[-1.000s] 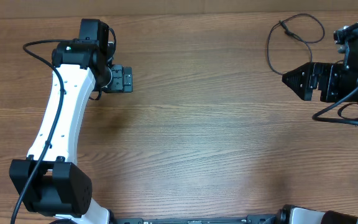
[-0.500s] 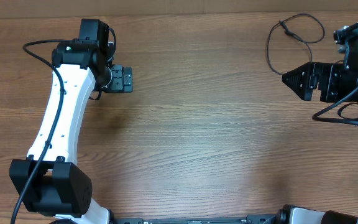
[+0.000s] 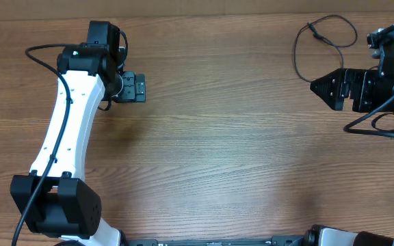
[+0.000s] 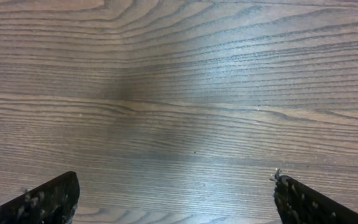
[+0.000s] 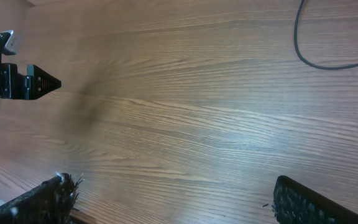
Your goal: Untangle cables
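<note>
Wood-grain surface point(image 3: 238, 137), black cable loop point(image 3: 309, 27) far right, left hand point(image 3: 142, 87) and right hand point(image 3: 320, 87) both spread wide, cable loop seen from right wrist, not left.

You have one brown wooden worktop point(image 3: 238, 157) filling all three views. Its grain runs side to side in long wavy bands, darker streaks alternating with lighter ones. Close up, the left wrist view shows you a soft dark patch point(image 4: 132, 93) on the surface. A paler tan strip point(image 3: 183, 5) runs along the top of the overhead view; you cannot tell what it is.
</note>
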You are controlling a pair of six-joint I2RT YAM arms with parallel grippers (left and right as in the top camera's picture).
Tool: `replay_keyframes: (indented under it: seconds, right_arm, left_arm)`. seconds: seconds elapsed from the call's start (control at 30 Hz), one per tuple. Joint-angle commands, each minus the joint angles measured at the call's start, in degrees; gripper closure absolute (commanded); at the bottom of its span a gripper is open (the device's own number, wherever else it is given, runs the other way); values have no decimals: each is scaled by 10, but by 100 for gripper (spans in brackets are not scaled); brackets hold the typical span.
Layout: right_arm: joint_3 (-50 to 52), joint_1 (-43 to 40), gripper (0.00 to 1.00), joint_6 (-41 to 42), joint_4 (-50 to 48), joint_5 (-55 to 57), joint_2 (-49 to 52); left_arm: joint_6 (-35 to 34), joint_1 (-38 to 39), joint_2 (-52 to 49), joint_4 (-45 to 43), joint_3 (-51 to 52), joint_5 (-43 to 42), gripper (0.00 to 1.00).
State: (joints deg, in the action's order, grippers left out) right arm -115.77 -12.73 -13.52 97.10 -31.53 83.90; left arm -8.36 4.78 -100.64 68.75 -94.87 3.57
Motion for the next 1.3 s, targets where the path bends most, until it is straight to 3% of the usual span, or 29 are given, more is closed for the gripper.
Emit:
replay_keyframes:
  seconds: [0.0,0.2,0.73,0.9,1.27]
  right_arm:
    - [-1,0,0,2,-1,-7,1]
    - [-1,0,0,2,-1,-7,1]
    - [-1,0,0,2,-1,-7,1]
    - [-1,0,0,2,-1,-7,1]
    - [-1,0,0,2,-1,-7,1]
  left_arm:
    - [10,2,4,-17,-2,-27,1]
    - [11,18,28,-82,-2,-86,0]
    - [22,61,180,-156,24,-88,1]
    - [21,61,276,-285,153,-103,0]
    - [19,61,499,-658,507,-110,0]
